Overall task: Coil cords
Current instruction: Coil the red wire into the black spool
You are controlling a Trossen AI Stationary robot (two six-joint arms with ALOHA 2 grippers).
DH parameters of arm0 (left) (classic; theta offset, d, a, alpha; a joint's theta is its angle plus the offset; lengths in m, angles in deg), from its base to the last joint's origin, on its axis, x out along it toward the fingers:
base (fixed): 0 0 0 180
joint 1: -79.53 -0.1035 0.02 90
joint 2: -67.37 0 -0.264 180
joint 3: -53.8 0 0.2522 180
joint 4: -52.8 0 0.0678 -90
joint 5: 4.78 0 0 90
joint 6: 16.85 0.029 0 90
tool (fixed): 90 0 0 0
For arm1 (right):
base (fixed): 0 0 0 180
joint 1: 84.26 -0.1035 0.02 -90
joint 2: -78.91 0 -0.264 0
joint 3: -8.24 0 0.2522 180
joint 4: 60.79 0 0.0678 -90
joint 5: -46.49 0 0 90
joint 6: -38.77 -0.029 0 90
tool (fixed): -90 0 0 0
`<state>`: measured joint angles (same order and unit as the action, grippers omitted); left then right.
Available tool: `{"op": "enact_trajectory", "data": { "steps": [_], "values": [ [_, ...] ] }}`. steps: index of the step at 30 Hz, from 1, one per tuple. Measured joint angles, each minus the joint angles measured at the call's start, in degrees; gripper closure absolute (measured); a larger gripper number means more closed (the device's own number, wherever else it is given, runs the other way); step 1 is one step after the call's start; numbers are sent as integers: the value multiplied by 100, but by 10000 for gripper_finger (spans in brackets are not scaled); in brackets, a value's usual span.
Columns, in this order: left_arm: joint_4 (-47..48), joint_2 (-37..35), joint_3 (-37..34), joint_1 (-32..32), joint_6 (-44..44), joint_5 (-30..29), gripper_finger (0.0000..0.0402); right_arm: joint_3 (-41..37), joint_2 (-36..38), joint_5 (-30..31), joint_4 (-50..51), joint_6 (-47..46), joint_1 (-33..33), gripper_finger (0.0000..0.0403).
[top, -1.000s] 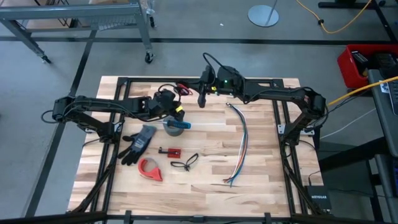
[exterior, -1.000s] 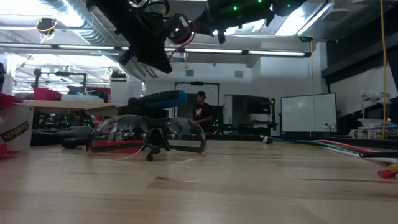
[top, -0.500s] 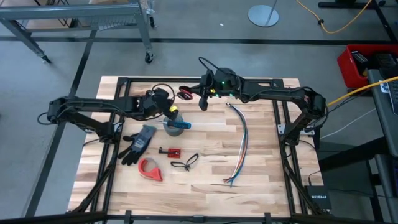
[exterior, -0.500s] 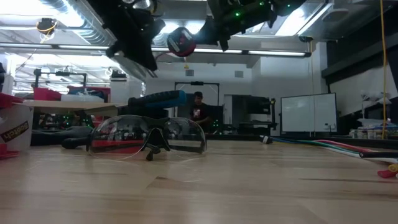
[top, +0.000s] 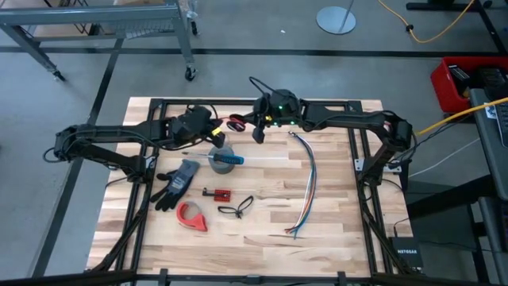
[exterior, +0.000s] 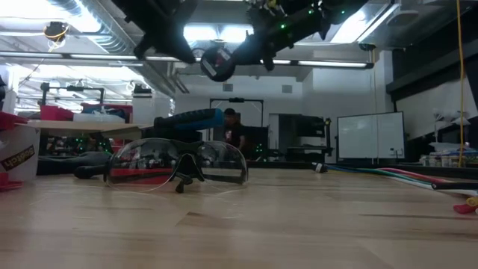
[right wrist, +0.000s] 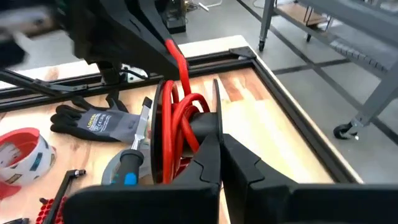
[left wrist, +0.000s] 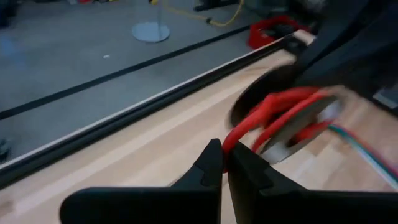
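Observation:
The red cord [top: 236, 123] is a small round coil held in the air over the table's far middle, and it also shows in the low view [exterior: 216, 62]. My right gripper [right wrist: 219, 148] is shut on the coil's spool. My left gripper [left wrist: 222, 163], just left of the coil in the high view [top: 219, 127], is shut on one red strand that leads out of the coil [left wrist: 292, 118]. My left gripper pinches a single red strand [left wrist: 235, 138] between its two fingertips, close to where the strand leaves the coil. The fingers come from the table's left, slanting down. The strand runs short and nearly straight to the coil, clear of the table. My right gripper pinches the rim of the coil's black spool [right wrist: 200, 124] between its two fingers. The fingers come from the table's right, slanting down. The coil stands on edge, lifted clear of the table.
Below the grippers a grey tape roll [top: 224, 161] carries a blue-handled tool. A grey glove [top: 178, 181], a red tape dispenser [top: 192, 216], black-framed safety glasses and a long multicoloured wire bundle [top: 308, 187] lie nearer. The safety glasses [exterior: 179, 161] also stand in the low view.
My left gripper has risen and drawn back toward the table's left edge, keeping hold of the red strand. My right gripper has tipped downward and sunk a little, and the coil hangs lower than before.

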<state>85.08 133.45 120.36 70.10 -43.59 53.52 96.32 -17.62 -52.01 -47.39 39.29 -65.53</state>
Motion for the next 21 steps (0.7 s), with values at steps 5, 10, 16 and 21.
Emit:
{"op": "enact_trajectory", "data": {
  "steps": [5, 10, 16, 21],
  "values": [
    [-164, 7, 1, 0, -6, 41, 401, -2, -234, 42, -189, -152, 0, 401],
    [-168, 7, 0, 0, -223, 192, 402, -7, -456, 113, -728, -413, 0, 401],
    [-199, 12, 0, 7, -282, 264, 401, -9, -575, 297, -1361, -657, 0, 401],
    [-510, 15, 0, 4, -121, 290, 401, -9, -747, 294, -1705, -808, 0, 401]
  ]
}}
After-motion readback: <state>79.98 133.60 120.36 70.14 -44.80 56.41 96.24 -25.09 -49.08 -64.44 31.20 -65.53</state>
